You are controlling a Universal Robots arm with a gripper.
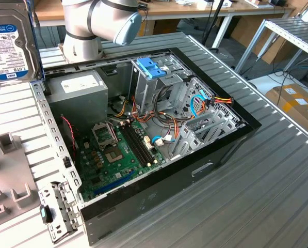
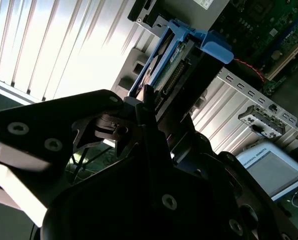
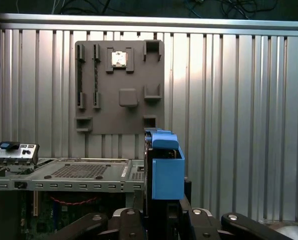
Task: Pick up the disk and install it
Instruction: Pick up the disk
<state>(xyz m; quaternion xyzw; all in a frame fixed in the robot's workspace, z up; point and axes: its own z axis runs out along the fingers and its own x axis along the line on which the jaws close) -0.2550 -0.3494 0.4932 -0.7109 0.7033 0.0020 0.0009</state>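
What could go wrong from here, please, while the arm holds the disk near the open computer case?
The gripper appears to clamp the disk by one end only, so it might tilt or slip. Loose cables crowd the case beside the drive cage and could snag the disk during installation.
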